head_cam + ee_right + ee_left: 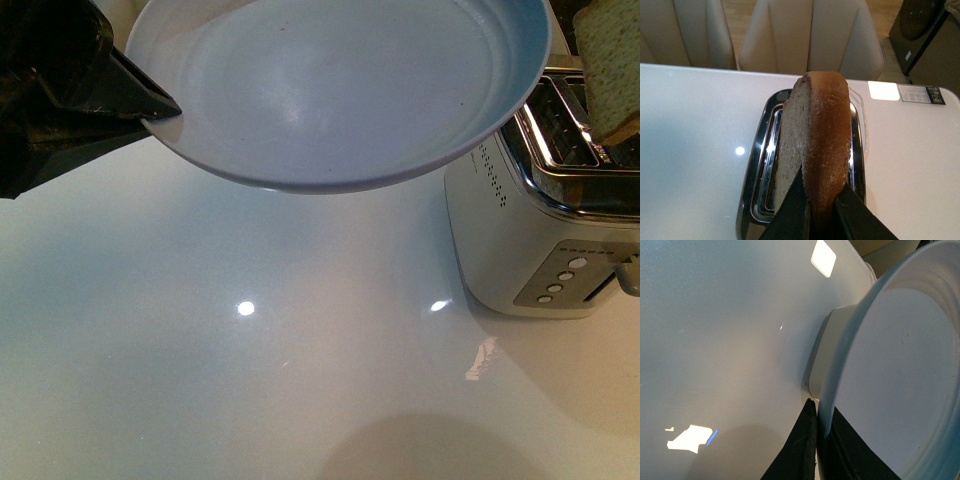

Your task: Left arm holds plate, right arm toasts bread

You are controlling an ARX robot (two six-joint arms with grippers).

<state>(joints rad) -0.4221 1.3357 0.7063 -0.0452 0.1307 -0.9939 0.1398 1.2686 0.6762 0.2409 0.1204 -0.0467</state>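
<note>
Pale blue-grey, one plate (340, 90) hangs left of the single toaster (530, 260), over the white bench (250, 400), my left end effector (160, 105) clamped on its rim. Left wrist: that rim sits between two black fingers (802, 450). Right wrist: my right end effector (822, 177) pinches one bread slice (815, 125) upright above the toaster.

silver toaster (530, 240): on white table (250, 400) | beige chairs (810, 40): beyond table
</note>
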